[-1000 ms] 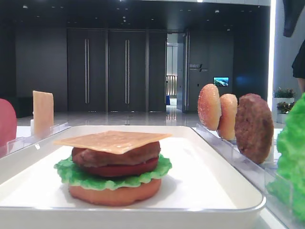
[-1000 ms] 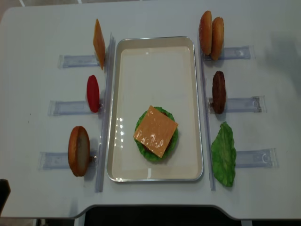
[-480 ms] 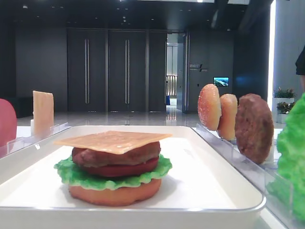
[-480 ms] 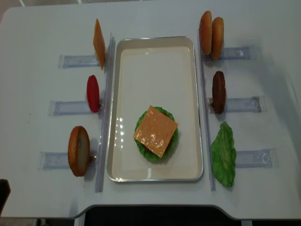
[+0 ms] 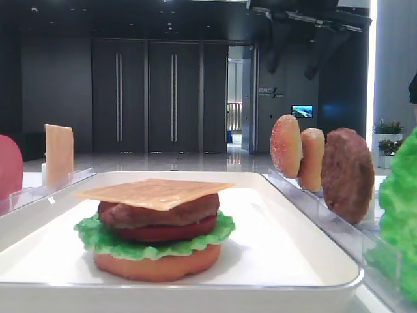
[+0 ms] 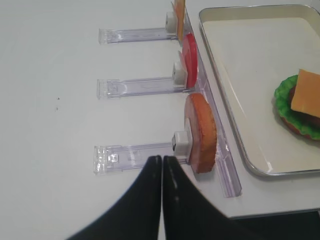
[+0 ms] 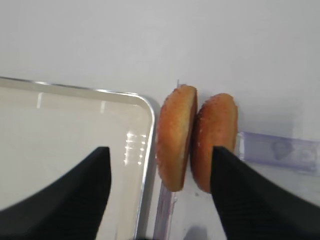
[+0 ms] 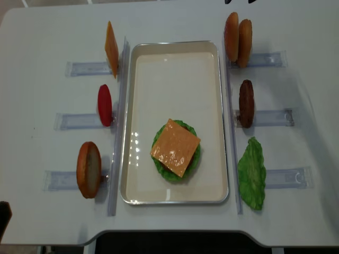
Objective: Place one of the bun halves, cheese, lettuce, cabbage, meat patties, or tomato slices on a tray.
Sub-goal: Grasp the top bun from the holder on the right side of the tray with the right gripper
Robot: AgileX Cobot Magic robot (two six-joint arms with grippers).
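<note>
Two bun halves upright, beside tray

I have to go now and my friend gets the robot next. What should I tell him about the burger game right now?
Right end effector: open, holding nothing, hovering over the two bun tops standing in their rack beside the tray.
Left end effector: shut, holding nothing, near the bottom bun in its rack.
Done: on the tray sits a stack of bun, lettuce, tomato, patty, with cheese on top.
Left: probably a bun top to cap the stack.
</note>
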